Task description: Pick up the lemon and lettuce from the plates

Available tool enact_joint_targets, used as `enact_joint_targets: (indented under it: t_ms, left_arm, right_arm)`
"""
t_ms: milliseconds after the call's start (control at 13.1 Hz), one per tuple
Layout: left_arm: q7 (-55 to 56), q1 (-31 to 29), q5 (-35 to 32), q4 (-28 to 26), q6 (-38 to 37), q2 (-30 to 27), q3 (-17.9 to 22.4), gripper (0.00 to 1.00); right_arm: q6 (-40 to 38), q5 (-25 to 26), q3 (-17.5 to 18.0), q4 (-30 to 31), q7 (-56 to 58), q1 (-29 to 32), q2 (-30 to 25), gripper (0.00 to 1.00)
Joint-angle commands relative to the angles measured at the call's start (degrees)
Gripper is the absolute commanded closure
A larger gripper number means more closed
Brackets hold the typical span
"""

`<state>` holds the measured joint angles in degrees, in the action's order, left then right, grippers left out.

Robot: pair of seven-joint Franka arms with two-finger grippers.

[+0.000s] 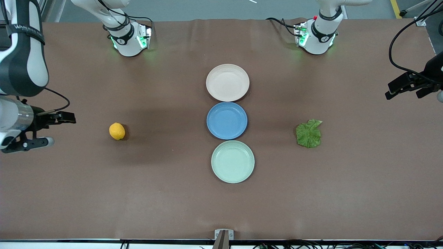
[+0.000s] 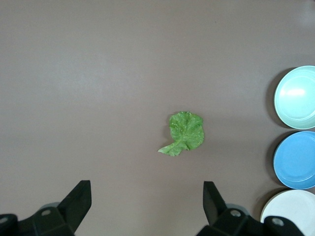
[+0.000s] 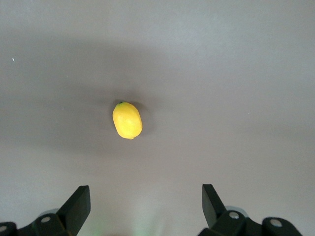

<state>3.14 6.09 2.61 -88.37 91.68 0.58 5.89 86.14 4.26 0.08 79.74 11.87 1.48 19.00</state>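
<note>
The lemon (image 1: 117,131) lies on the bare brown table toward the right arm's end, on no plate; it also shows in the right wrist view (image 3: 127,120). The lettuce (image 1: 309,133) lies flat on the table toward the left arm's end, and shows in the left wrist view (image 2: 184,133). The beige-pink plate (image 1: 227,82) and the mint green plate (image 1: 233,161) are both empty. My right gripper (image 1: 59,129) (image 3: 146,199) is open and empty over the table's end, apart from the lemon. My left gripper (image 1: 398,91) is open and empty over the other end, apart from the lettuce (image 2: 147,196).
A blue plate (image 1: 227,120), also empty, sits between the two other plates in a row down the table's middle. All three plates show in the left wrist view: mint (image 2: 298,97), blue (image 2: 297,160), beige-pink (image 2: 290,211). The arm bases (image 1: 129,38) (image 1: 316,36) stand along the table's edge.
</note>
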Motion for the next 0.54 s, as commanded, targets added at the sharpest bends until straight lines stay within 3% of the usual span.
enact_joint_targets:
  t_ms: [0,230,459]
  left_arm:
    - [-1.6,0.6,-0.6,1.4,-1.3,-0.1,0.3,0.0]
    - [-1.4,0.9,-0.6,1.4,-1.3,-0.3,0.3,0.0]
    - [-1.4,0.9,-0.7,1.4,-1.2,-0.3,0.0,0.0]
  right_arm:
    - [-0.8,1.1,0.1,-4.4,-1.6,0.2,2.6,0.0]
    - [-2.4,-0.8,0.1,-3.5,-1.5,1.1,1.6,0.0]
    - [-2.5,-4.3,0.0,0.6,-1.3,2.3,-4.6,0.0]
